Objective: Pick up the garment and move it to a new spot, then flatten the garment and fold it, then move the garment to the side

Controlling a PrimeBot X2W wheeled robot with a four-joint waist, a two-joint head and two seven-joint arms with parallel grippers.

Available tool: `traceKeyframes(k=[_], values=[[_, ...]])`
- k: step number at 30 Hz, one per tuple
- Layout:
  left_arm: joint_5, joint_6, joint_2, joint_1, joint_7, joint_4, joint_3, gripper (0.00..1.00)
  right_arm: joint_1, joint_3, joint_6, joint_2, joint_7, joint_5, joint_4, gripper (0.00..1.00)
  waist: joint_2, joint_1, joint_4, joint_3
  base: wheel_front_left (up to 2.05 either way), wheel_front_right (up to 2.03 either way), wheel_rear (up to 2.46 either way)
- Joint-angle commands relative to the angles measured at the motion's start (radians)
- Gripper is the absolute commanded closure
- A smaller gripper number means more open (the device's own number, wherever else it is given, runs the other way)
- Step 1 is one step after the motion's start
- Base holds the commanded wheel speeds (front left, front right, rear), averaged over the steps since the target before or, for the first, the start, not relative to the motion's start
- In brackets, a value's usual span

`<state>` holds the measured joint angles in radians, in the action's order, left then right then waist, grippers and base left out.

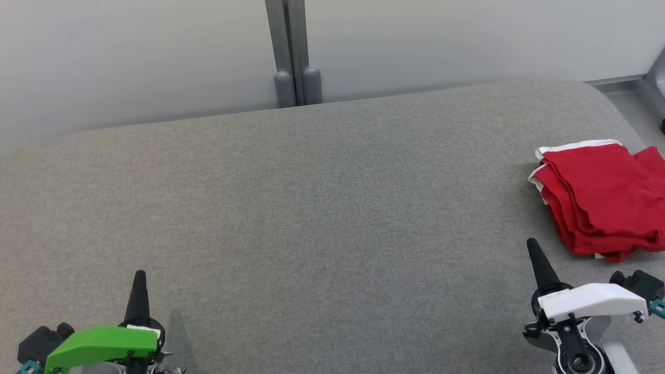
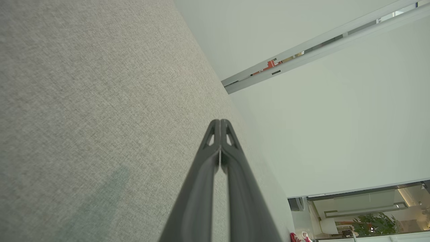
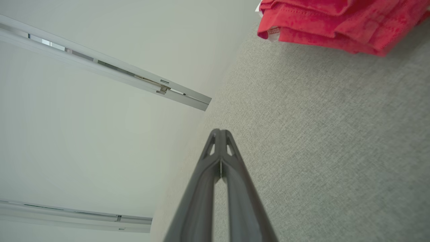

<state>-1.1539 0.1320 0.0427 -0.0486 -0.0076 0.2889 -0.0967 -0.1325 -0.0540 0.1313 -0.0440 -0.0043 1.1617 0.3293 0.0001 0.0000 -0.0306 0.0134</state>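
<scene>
Head view: folded red garment (image 1: pixel 602 197) just beyond right hand (image 1: pixel 532 244).

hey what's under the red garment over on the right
The folded red garment rests on the grey fabric surface, with white trim showing at its edges. Anything between or beneath its layers is covered, so I cannot tell.

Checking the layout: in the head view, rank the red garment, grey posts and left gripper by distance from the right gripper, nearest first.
1. Red garment, right side, just beyond the right gripper.
2. Grey posts, back middle.
3. Left gripper, lower left.
</scene>
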Motion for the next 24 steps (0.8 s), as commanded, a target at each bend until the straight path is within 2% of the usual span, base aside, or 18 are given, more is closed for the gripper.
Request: traceKeyframes(k=[1, 24], values=[[-0.027, -0.001, 0.008, -0.025, 0.008, -0.014, -0.006, 1.00, 0.005, -0.005, 0.000, -0.005, 0.007, 0.026, -0.015, 1.00, -0.0001, 0.0000, 0.001, 0.000, 0.00, 0.00, 0.00], [-0.228, -0.002, 0.010, -0.045, 0.061, -0.028, -0.012, 1.00, 0.016, -0.032, -0.001, -0.007, 0.061, 0.224, -0.050, 1.00, -0.0001, 0.0000, 0.013, -0.004, 0.00, 0.00, 0.00]])
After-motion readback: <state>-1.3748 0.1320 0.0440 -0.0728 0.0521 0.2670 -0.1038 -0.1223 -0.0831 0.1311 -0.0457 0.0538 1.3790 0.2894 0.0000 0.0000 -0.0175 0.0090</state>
